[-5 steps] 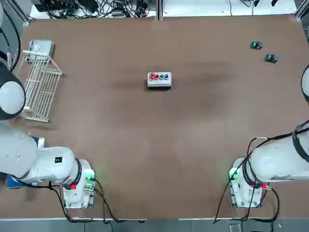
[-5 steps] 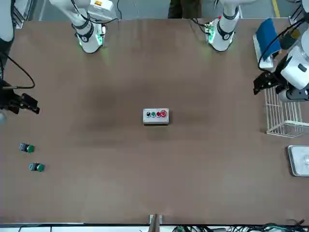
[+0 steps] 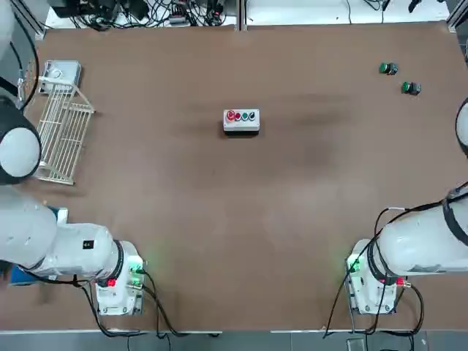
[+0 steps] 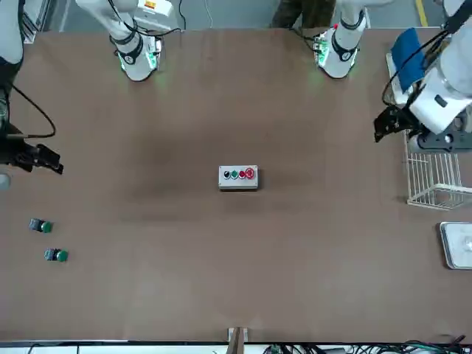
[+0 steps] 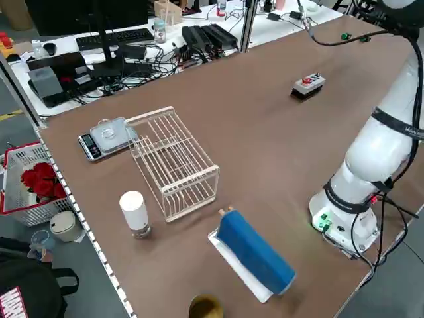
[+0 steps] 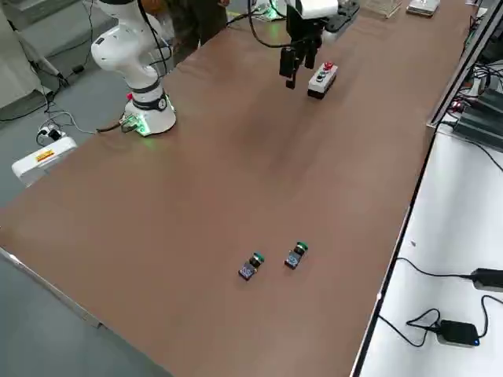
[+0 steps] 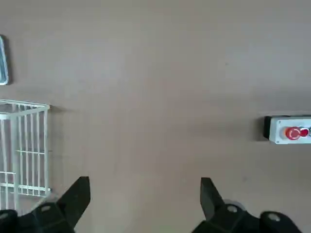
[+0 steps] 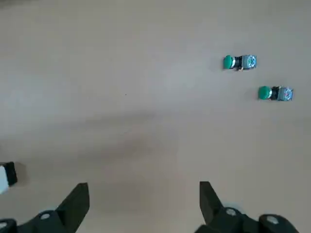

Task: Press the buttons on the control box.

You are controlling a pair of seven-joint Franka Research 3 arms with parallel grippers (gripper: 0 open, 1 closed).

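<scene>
The control box is small and white-grey and sits mid-table toward the far side. Its row of buttons faces up, with the larger red one at the left end. My left gripper hangs open above the table beside the wire rack, far from the box. In the left wrist view its fingers stand wide apart, and the box is off at the picture's edge. My right gripper is open over the table's right side, also well away from the box.
A white wire rack and a small scale stand at the far left. Two loose green-capped button pieces lie at the far right. A blue block and a white cylinder sit near the left arm's base.
My left gripper has shifted a little away from the rack toward the table's middle. The right gripper has barely moved. The box has not moved.
</scene>
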